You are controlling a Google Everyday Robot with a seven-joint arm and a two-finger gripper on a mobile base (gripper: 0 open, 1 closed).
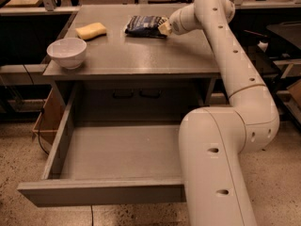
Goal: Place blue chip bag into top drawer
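The blue chip bag (142, 26) lies flat on the grey table top (141, 55), toward the back and a little right of the middle. My gripper (165, 28) is at the bag's right end, low over the table and touching or almost touching the bag. The top drawer (101, 192) is pulled out wide below the table's front edge, and its grey floor is bare. My arm's thick lower links hide the drawer's right part.
A white bowl (68, 52) stands at the table's front left corner. A yellow sponge (91, 30) lies behind it. A panel with two dark handles (136, 94) sits under the table top. A brown box (47, 119) stands left of the drawer. Shelving lies behind.
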